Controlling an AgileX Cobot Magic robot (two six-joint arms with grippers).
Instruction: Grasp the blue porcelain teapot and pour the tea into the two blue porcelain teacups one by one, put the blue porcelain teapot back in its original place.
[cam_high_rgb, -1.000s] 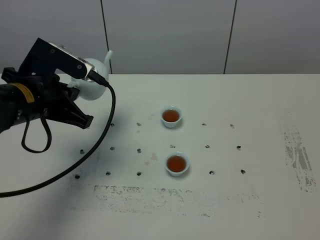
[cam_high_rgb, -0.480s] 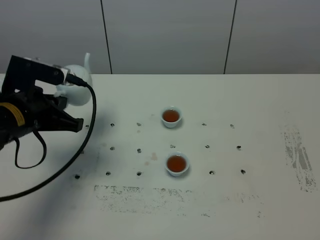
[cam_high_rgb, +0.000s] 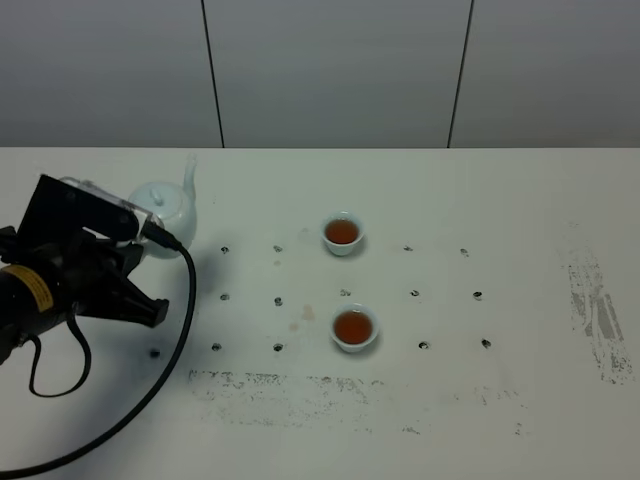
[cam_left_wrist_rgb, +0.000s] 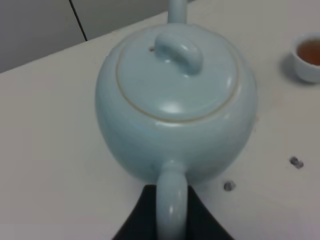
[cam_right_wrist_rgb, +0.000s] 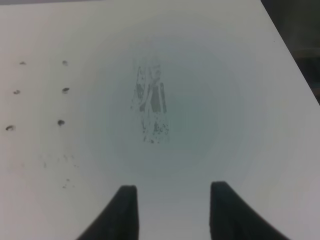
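The blue porcelain teapot (cam_high_rgb: 168, 205) is held upright at the table's far left, spout pointing away. In the left wrist view the teapot (cam_left_wrist_rgb: 175, 100) fills the frame, lid on. My left gripper (cam_left_wrist_rgb: 171, 210) is shut on its loop handle, a dark finger on each side; in the high view the left gripper (cam_high_rgb: 140, 230) partly hides the pot. I cannot tell whether the pot's base touches the table. The two blue porcelain teacups, far one (cam_high_rgb: 342, 233) and near one (cam_high_rgb: 354, 328), both hold brown tea. My right gripper (cam_right_wrist_rgb: 172, 210) is open and empty above bare table.
The white table (cam_high_rgb: 480, 200) has rows of small dark marks and scuffed patches at the front (cam_high_rgb: 300, 385) and right (cam_high_rgb: 597, 315). A black cable (cam_high_rgb: 170, 350) loops from the left arm. One cup (cam_left_wrist_rgb: 307, 52) shows beside the pot in the left wrist view.
My left arm has carried the teapot down and toward the near side at the table's far left. The cups have not moved.
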